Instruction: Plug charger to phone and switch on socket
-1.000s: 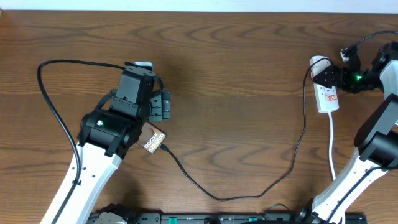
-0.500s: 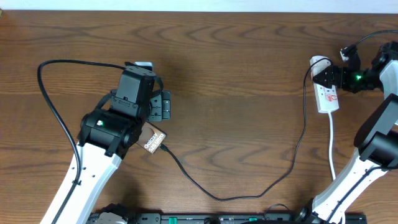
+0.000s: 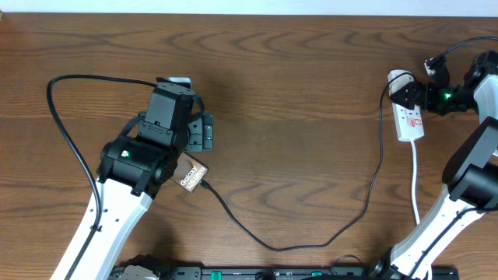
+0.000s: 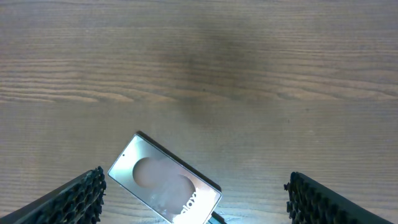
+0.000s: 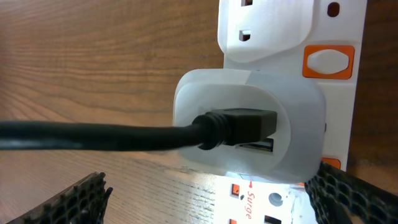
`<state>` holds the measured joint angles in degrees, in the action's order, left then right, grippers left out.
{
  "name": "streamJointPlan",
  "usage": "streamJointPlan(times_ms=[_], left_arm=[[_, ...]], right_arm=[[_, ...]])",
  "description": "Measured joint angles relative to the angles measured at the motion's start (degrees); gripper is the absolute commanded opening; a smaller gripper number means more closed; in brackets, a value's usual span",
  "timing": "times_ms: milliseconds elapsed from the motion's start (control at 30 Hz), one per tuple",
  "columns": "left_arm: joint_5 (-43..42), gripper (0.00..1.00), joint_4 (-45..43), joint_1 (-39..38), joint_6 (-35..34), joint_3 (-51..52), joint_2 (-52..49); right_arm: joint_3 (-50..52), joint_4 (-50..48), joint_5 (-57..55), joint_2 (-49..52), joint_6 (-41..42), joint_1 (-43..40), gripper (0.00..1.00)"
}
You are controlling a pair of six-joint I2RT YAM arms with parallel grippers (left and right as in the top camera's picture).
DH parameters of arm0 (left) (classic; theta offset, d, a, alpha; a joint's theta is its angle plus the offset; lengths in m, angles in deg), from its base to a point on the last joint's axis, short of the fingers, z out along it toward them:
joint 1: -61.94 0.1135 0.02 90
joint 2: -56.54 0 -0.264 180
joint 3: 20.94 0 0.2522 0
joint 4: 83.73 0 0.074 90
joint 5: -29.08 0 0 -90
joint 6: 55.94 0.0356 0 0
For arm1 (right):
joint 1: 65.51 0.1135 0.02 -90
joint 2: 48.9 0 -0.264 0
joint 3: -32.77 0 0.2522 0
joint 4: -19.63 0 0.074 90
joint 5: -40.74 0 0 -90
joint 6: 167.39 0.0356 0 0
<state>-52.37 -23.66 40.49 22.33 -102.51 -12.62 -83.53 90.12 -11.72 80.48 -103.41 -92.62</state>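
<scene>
Two steps, one apparently done: charger [image 3: 381, 140] tip sat at phone [image 3: 191, 176] edge, likely plugged in. Socket [image 3: 410, 123] lay well right of phone, switch apparently not yet pressed. Left jaws open above phone; right jaws open far right of phone, facing socket.

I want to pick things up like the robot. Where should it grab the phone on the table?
By its two long edges, coming straight down from above. The phone lies flat and slanted on the table, so only its thin sides offer a hold; turn the left fingers to match the slant. Keep off the end where the cable meets it.
</scene>
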Motion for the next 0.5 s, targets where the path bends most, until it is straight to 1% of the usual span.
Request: streamJointPlan(times_ms=[367,500], left_arm=[[0.0,0.92,0.0,0.0,0.0,0.0,0.0],[0.0,0.91,0.1,0.0,0.0,0.0,0.0]], right_arm=[[-0.5,1.1,0.2,0.3,-0.2,0.0,0.99],[-0.6,3.4,0.6,0.3,-0.2,-0.1,0.99]])
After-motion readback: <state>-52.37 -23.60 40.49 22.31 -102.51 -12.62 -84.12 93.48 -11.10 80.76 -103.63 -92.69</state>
